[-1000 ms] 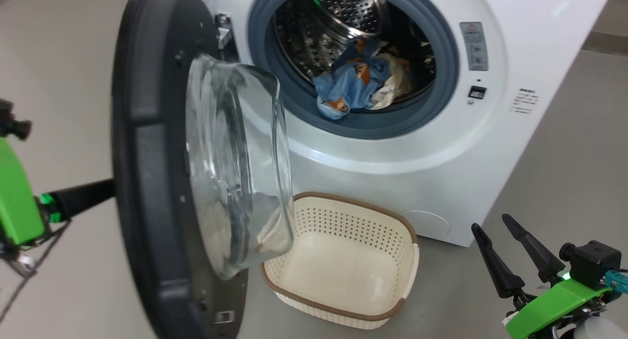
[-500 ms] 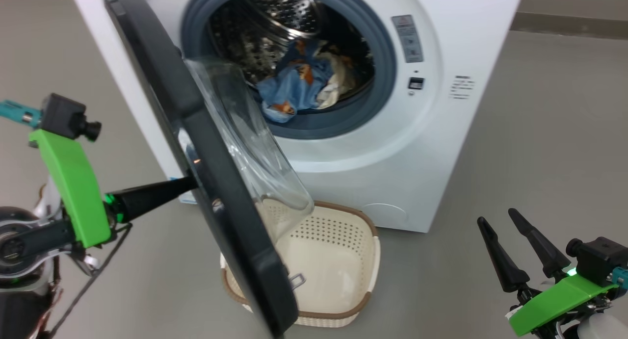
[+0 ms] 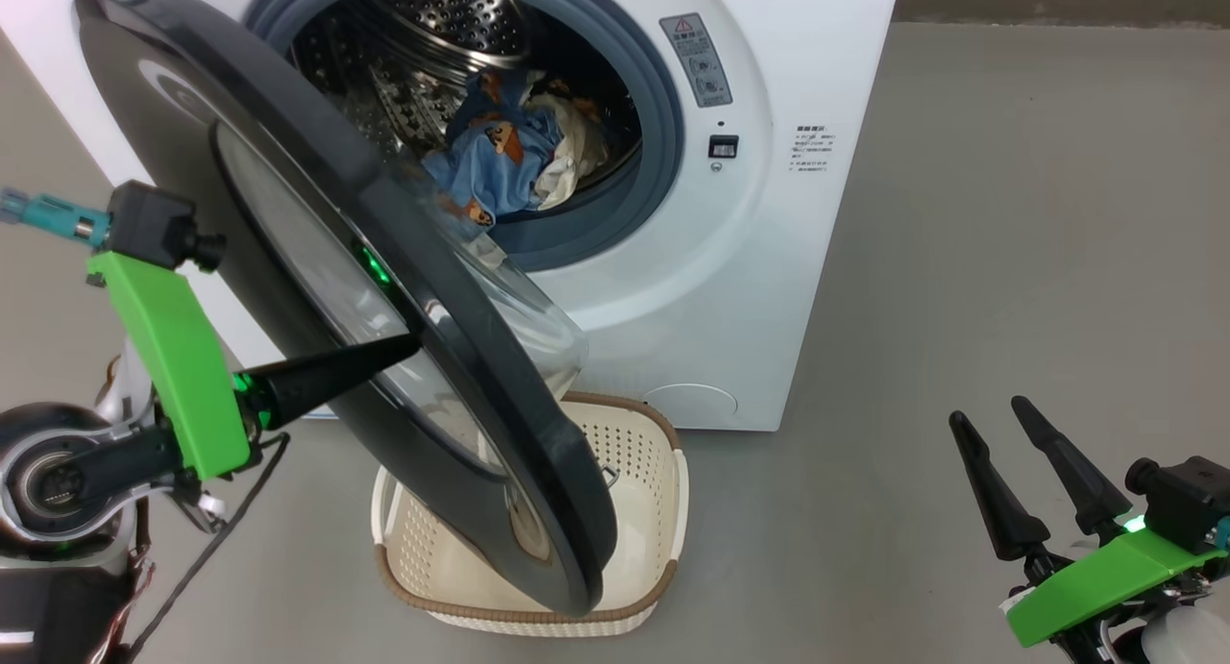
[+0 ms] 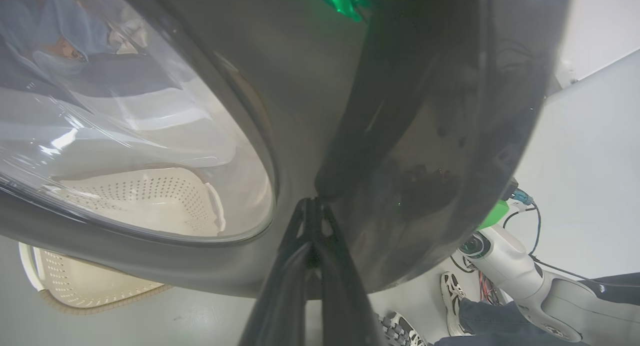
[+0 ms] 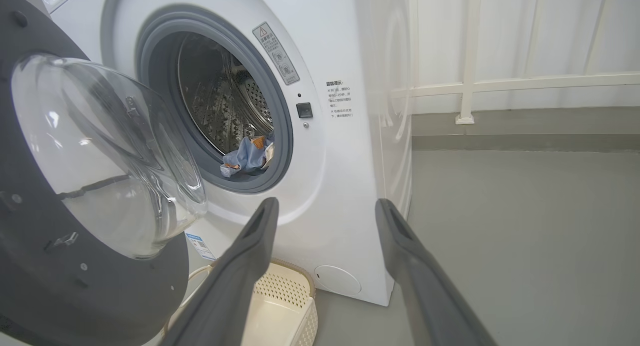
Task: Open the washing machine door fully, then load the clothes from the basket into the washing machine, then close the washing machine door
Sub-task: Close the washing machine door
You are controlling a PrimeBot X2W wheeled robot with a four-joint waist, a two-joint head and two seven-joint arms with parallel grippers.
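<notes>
**A:** Start at the left. What is that arm doing?

**B:** The left gripper [image 3: 404, 345] has its fingers [image 4: 292, 266] pressed together with nothing between them. Their tip rests on the outer face of the washing machine door [image 3: 524, 433], on the glossy black rim just beside the glass.

**A:** And the door?

**B:** It hangs at a slant, partway between open and shut, with its lower edge above the basket [image 3: 636, 453]. The basket stands on the floor [image 3: 961, 212] right in front of the washing machine [image 3: 769, 260], and I see nothing in it.

**A:** So the loading is done?

**B:** I'd say so. The clothes [image 3: 495, 159] lie in the drum [image 3: 432, 11], blue print with some white. One fold reaches down toward the gasket [image 3: 663, 116]. Opening and loading look finished, and the closing is under way. What's left is pushing the door home until it latches.

**A:** And on the right?

**B:** The right gripper [image 3: 988, 411] hangs low, well apart from the machine. Its fingers are spread wide and hold nothing.

**A:** What differs from a second ago?

**B:** Then the door stood nearly edge-on to the head camera, with its bulging inner glass facing us and the left fingers behind it. Now we see its outer face, so it has swung toward the opening. The whole head picture has also slid, so the camera turned as well. The clothes and basket look undisturbed, and the right fingers are as wide as before.
</notes>
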